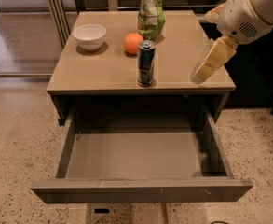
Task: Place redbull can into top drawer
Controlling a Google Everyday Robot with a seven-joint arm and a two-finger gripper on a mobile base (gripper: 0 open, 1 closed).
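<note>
Redbull can (146,63): upright near the front edge of the desk (98,73), just in front of the orange (133,43).
Top drawer (140,190): pulled wide open below the desk.
Hand (206,66): above the desk's right front corner, apart from the can; it is open.
Behind: white bowl (89,35), green snack bag (151,13).

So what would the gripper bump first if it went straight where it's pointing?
Probably the tabletop near its front right edge: the gripper slants down toward it, right of the redbull can. Depth is unclear.
</note>
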